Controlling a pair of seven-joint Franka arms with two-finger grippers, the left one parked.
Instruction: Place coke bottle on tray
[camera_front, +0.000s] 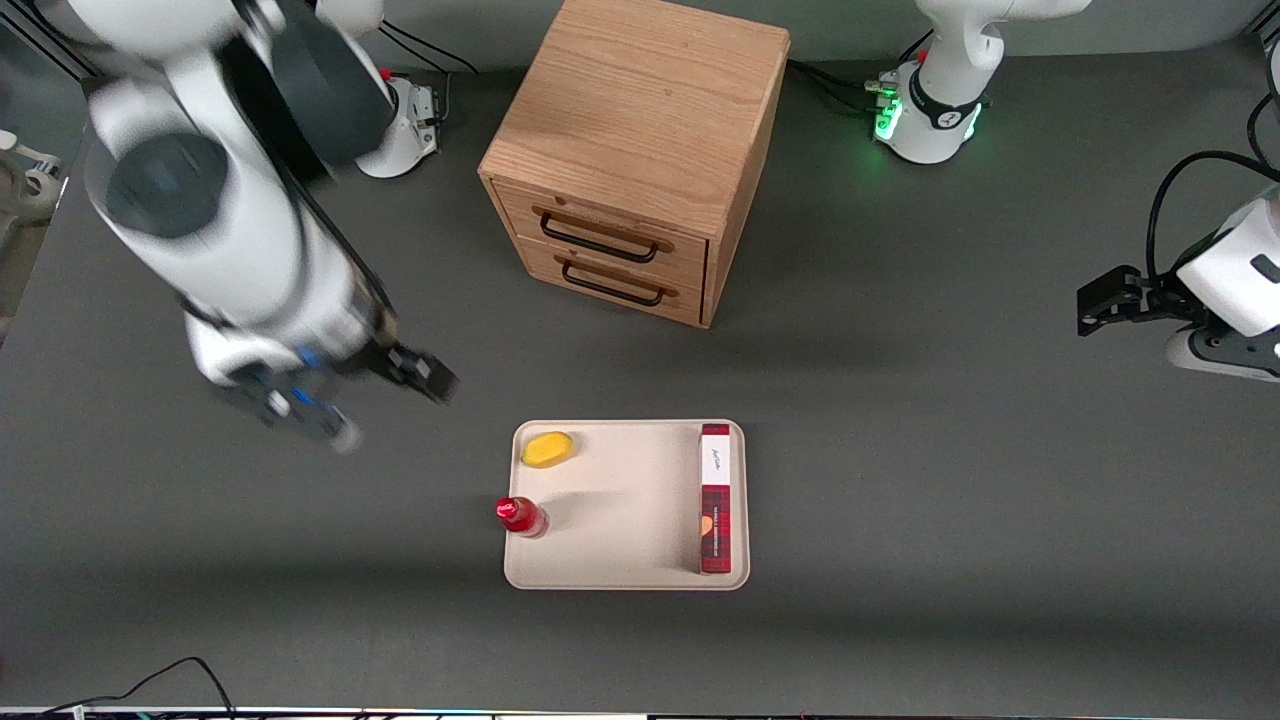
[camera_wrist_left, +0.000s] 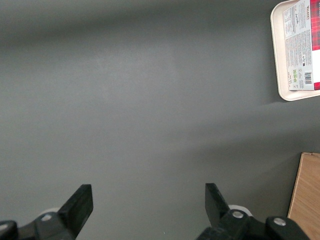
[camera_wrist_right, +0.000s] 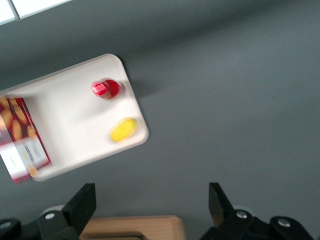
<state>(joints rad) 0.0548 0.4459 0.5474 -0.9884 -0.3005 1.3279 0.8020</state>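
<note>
The coke bottle (camera_front: 520, 516), small and all red with a red cap, stands upright on the cream-beige tray (camera_front: 630, 500), just inside the rim at the working arm's end. My right gripper (camera_front: 385, 405) is open and empty. It hangs raised above the bare table, apart from the tray, toward the working arm's end and farther from the front camera than the bottle. In the right wrist view the bottle (camera_wrist_right: 106, 89) stands on the tray (camera_wrist_right: 70, 125), well away from the open gripper (camera_wrist_right: 152, 200).
A yellow fruit (camera_front: 548, 449) and a long red plaid box (camera_front: 715, 498) lie on the tray. A wooden drawer cabinet (camera_front: 630, 150) with two shut drawers stands farther from the front camera than the tray. The cabinet's front (camera_wrist_right: 130, 227) shows below the gripper.
</note>
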